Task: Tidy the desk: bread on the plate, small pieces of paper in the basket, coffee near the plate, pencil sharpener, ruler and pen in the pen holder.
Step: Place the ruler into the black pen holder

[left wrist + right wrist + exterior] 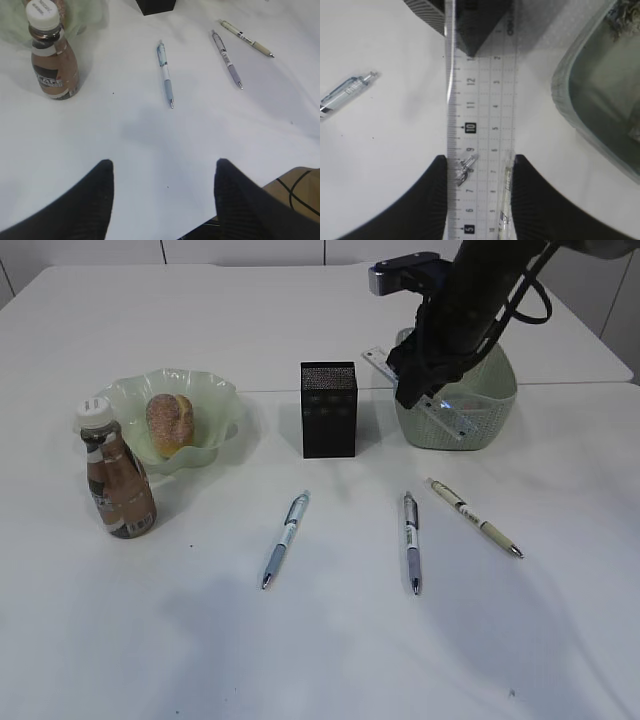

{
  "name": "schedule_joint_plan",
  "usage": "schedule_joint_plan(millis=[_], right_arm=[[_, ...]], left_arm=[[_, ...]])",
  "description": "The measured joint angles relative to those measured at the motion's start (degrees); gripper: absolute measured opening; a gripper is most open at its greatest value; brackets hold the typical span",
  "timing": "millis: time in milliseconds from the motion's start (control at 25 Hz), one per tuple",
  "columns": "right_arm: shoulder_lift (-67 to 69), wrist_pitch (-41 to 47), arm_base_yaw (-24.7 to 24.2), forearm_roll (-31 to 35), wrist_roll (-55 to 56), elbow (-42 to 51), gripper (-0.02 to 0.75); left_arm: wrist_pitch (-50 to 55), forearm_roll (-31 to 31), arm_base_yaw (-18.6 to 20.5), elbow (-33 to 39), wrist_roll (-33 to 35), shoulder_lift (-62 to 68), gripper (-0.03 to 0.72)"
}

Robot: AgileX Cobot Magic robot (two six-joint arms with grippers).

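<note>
Coffee (118, 486): upright at far left, just before the plate (215, 400), which holds the bread (170, 424).
Left gripper (162, 187): fingers spread, empty, above bare desk (320, 660).
Pen holder (329, 410): upright at centre.
Pens: blue pen (285, 538), grey pen (411, 541) and cream pen (474, 517) lie apart on open tabletop.
Right gripper (476, 165): pinches the ruler (480, 125) by its edges, aloft before the basket (470, 415), at right.

Three pens are lying near on the desk (320, 640): a blue pen (286, 537), a grey pen (411, 541) and a cream pen (474, 517). One coffee (116, 473), bread (170, 423), plate (215, 400), pen holder (329, 409), ruler (440, 410) and basket (480, 415) are each showing.
</note>
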Motion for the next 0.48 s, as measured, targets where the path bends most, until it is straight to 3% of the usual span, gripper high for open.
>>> schedule_joint_plan(millis=[480], right_arm=[[-4.74, 0.45, 0.0, 3.46, 2.28, -0.05, 0.303]], left_arm=[[-2.63, -0.55, 0.0, 0.0, 0.0, 0.0, 0.448]])
